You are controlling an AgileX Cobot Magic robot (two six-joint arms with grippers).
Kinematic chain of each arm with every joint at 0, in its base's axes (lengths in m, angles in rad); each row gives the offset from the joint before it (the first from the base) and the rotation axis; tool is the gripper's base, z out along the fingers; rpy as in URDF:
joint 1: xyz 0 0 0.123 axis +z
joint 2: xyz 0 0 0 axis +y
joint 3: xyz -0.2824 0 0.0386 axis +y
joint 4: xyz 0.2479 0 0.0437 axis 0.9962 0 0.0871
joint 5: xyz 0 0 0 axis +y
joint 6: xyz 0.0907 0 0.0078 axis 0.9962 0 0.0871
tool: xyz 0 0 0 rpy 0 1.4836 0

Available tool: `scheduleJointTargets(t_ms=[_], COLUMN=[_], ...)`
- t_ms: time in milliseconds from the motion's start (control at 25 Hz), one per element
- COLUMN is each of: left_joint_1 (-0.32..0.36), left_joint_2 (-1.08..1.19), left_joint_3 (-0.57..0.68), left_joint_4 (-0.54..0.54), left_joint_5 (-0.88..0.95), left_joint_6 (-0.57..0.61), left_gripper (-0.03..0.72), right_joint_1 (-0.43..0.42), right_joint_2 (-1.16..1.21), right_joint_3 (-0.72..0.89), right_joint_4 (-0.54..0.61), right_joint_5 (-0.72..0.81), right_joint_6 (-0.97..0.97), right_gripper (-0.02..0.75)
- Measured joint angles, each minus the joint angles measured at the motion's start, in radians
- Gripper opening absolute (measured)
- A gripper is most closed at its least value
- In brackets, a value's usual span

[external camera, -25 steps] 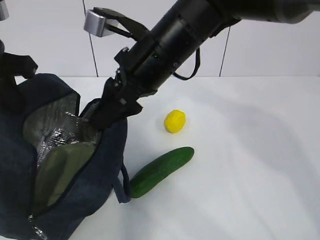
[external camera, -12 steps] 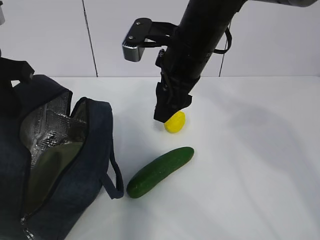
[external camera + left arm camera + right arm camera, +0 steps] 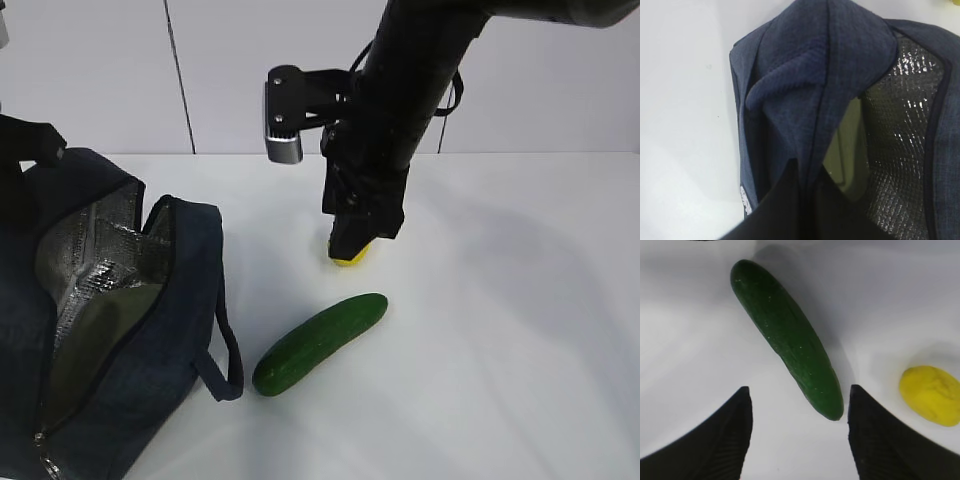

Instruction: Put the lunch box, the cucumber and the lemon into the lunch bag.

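Note:
The navy lunch bag (image 3: 150, 330) stands open at the left, silver lining showing. The lunch box (image 3: 95, 335) lies inside it, its pale green lid visible, also in the left wrist view (image 3: 845, 150). My left gripper (image 3: 810, 192) is shut on the lunch bag's upper fabric edge (image 3: 825, 75). The cucumber (image 3: 320, 342) lies on the table right of the bag. The lemon (image 3: 350, 259) lies behind it, mostly hidden by my right gripper (image 3: 358, 238). In the right wrist view the right gripper (image 3: 799, 397) is open and empty above the table, the cucumber's (image 3: 785, 335) end between its fingertips and the lemon (image 3: 932, 395) outside to the right.
The white table (image 3: 500, 330) stretches to the right and front of the objects. A bag loop handle (image 3: 228, 360) lies on the table close to the cucumber's near end. A pale wall stands behind.
My right arm has left the bag's mouth and swung right, now hanging over the lemon and cucumber. The bag's opening has sagged narrower. Cucumber and lemon have not moved.

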Motion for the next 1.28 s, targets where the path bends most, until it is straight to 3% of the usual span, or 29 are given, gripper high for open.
scheduleJointTargets(t_ms=[480, 1280], left_joint_1=[0.000, 0.000], left_joint_2=[0.000, 0.000], left_joint_3=[0.000, 0.000], left_joint_4=[0.002, 0.009], left_joint_5=[-0.017, -0.019], left_joint_6=[0.000, 0.000], left_gripper=[-0.007, -0.007], right_joint_1=[0.000, 0.000], right_joint_2=[0.067, 0.239], right_joint_3=[0.052, 0.046], right_joint_4=[0.051, 0.055], right_joint_5=[0.000, -0.014], right_joint_6=[-0.173, -0.182], right_gripper=[0.462, 0.462])
